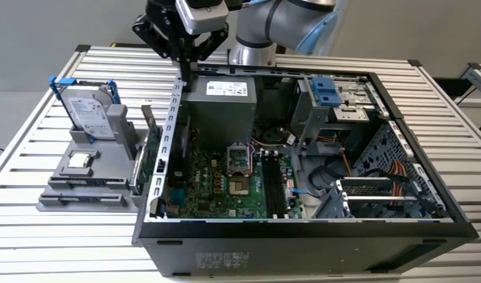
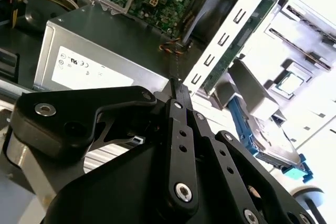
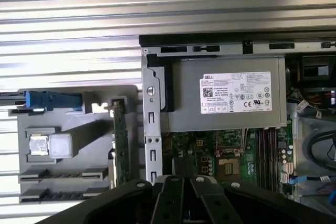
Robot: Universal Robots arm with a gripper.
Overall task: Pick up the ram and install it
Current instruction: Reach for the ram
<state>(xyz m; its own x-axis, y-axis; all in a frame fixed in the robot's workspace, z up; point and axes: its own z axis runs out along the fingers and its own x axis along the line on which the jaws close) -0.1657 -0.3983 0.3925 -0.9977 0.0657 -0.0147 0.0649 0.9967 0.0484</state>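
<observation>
The ram (image 1: 150, 143) is two thin dark sticks standing on edge in the long slots at the front of the grey holder (image 1: 87, 191), outside the open computer case's side wall (image 1: 171, 127). In both wrist views the ram (image 3: 121, 145) (image 2: 239, 45) lies crosswise to that wall. My gripper (image 1: 183, 71) hangs above the far end of the wall, beside the power supply (image 1: 221, 106), well behind and above the ram. Its black fingers (image 2: 178, 108) meet at the tip with nothing between them, so the gripper (image 2: 176, 83) (image 3: 181, 182) is shut and empty. The motherboard's long memory slots (image 1: 272, 186) (image 3: 265, 145) lie inside the case.
On the holder a silver hard drive with a blue bracket (image 1: 91, 112) stands upright, with a small square processor chip (image 1: 81, 159) in front of it. Cables and a drive cage (image 1: 334, 97) crowd the case on the exterior view's right. Everything sits on a slatted metal table (image 1: 35, 112).
</observation>
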